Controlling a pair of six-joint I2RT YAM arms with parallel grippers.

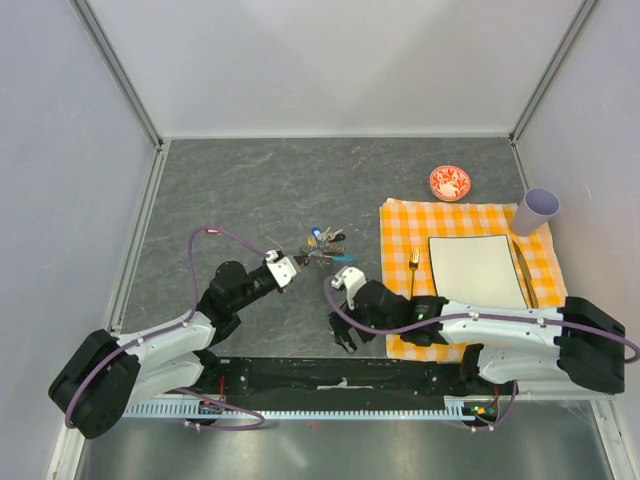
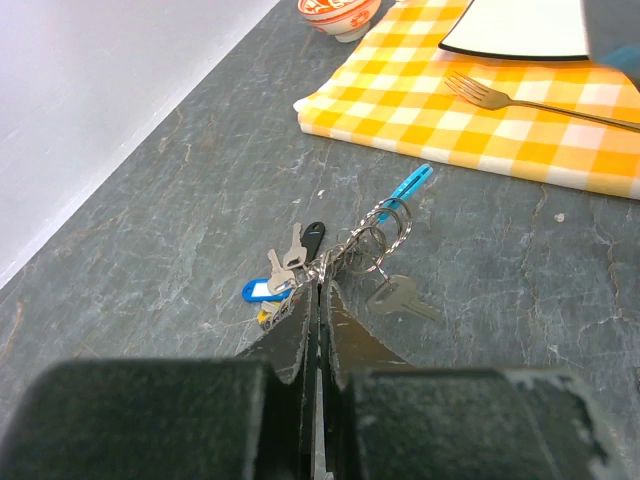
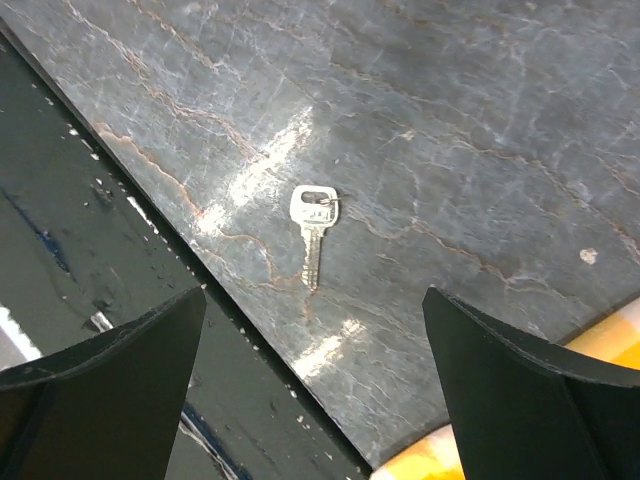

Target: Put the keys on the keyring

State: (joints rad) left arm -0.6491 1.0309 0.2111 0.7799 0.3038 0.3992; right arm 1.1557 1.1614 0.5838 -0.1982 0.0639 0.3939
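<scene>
The keyring (image 2: 375,235) lies on the grey table as a bunch of metal rings and chain with a cyan strap (image 2: 410,183). It carries a black-headed key (image 2: 313,236), a blue tag (image 2: 261,290) and a silver key (image 2: 401,298). It also shows in the top view (image 1: 325,245). My left gripper (image 2: 320,284) is shut, its tips pinching the ring's metal at the near side; in the top view it (image 1: 289,266) sits just left of the bunch. My right gripper (image 3: 315,305) is open above a lone silver key (image 3: 312,228) near the table's front edge.
An orange checked cloth (image 1: 400,225) at the right carries a white plate (image 1: 477,270), a fork (image 1: 412,272) and a knife (image 1: 524,272). A lilac cup (image 1: 537,210) and a red-and-white bowl (image 1: 450,183) stand behind. The black base rail (image 3: 110,260) runs beside the lone key.
</scene>
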